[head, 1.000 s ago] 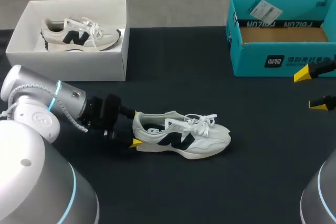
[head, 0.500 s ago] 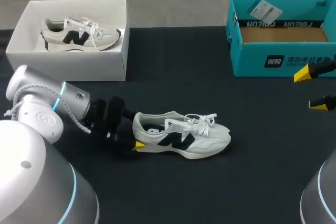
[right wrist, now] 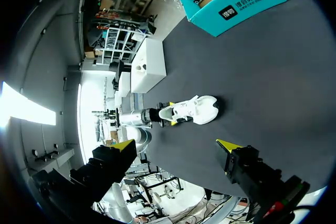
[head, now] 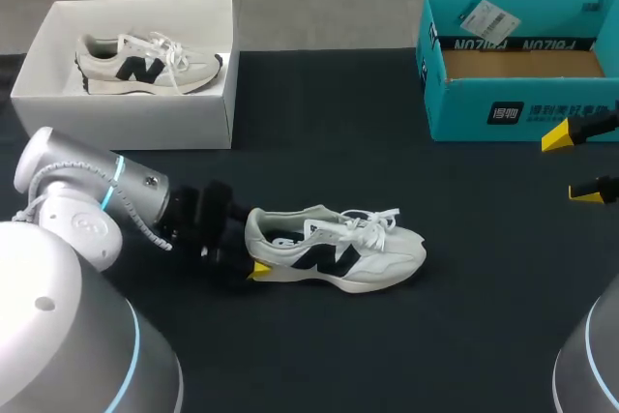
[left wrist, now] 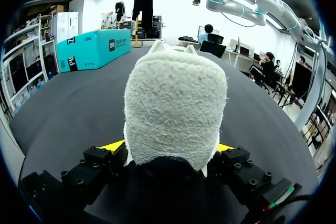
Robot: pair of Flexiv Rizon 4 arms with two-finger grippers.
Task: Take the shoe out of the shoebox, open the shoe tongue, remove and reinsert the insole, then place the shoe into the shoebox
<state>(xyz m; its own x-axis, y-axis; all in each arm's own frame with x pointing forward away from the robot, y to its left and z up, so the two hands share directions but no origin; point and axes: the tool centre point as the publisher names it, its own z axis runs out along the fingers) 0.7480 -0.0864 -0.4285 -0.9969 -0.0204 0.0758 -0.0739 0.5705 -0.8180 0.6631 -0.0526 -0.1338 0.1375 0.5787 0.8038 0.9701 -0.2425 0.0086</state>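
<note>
White shoebox (head: 135, 118): it sat at the far left of the table (head: 319, 162), and we saw a second shoe (head: 145, 63) standing on its sole in it.
Teal box (head: 522, 113): it sat at the far right with brown cardboard (head: 522, 63) inside and a paper tag (head: 488, 18) on its back edge.
Shoe (head: 334, 250): it stood on its sole on the table, out of both boxes and near the middle.
Which way: its long side ran left to right, with the toe toward our right arm and the heel toward our left arm.
Left gripper (head: 251, 244): our fingers were spread wide with the heel between them.
Right gripper (head: 571, 165): it was wide open, held nothing, and hung well apart from the shoe.
</note>
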